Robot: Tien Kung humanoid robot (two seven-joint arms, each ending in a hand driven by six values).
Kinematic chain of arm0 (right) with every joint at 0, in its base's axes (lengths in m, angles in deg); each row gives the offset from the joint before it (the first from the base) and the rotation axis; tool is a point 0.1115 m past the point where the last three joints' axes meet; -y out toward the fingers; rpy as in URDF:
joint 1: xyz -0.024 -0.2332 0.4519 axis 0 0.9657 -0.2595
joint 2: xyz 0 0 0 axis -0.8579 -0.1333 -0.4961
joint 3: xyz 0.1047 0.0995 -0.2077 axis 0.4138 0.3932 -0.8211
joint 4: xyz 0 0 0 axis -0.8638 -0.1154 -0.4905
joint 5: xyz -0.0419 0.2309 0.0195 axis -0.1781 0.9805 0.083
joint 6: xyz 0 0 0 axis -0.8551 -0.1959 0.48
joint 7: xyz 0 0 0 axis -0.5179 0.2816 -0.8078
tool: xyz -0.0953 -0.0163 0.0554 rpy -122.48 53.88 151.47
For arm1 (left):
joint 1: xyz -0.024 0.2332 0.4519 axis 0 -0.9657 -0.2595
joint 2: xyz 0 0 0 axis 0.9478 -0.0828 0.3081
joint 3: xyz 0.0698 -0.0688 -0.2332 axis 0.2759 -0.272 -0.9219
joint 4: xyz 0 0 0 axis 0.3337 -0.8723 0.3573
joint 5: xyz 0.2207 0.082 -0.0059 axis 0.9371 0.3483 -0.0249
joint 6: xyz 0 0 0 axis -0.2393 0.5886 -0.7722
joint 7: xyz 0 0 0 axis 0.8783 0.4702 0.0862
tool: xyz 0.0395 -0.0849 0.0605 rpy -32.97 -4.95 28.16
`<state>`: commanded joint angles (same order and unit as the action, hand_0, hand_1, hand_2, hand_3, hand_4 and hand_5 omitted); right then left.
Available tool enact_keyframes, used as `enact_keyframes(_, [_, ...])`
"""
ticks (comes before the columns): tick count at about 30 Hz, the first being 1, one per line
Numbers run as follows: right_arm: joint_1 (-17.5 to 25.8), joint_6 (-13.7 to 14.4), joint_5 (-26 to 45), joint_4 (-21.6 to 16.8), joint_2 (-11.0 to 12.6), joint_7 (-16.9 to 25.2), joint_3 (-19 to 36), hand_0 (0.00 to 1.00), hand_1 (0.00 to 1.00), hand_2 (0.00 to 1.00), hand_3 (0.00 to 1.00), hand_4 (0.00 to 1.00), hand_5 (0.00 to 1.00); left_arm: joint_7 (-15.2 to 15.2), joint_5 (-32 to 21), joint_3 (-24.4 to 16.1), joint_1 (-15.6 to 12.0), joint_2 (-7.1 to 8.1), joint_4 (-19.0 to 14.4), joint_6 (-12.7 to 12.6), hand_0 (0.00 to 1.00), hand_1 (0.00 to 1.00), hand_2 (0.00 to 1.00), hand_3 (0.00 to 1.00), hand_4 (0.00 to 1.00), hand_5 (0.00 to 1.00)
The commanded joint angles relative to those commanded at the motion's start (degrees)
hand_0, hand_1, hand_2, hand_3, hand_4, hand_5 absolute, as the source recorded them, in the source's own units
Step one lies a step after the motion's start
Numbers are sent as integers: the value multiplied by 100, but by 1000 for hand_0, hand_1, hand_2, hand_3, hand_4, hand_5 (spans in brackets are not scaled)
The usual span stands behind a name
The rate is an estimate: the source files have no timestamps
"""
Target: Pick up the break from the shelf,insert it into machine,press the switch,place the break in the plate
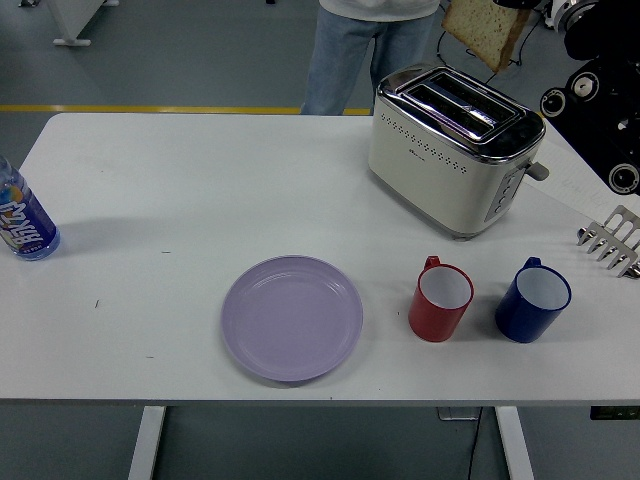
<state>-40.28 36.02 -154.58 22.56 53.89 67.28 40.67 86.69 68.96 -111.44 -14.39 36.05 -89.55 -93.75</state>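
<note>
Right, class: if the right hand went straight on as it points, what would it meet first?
Probably the person, leftwards; the right hand holds the bread slice above the toaster, though depth is unclear.
</note>
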Motion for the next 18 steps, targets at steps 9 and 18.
enact_keyframes(9, [435,-382,1015,-2015,848,-563,299,2,44,337,444,402,2,0,3,-58,-31,-19,0,2,660,519,515,575,416,825])
enact_keyframes(18, [937,-711,2576,-3781,1152,-955,215,2,35,337,444,399,2,9,46,-119,-66,-40,0,14,659,520,514,575,415,826])
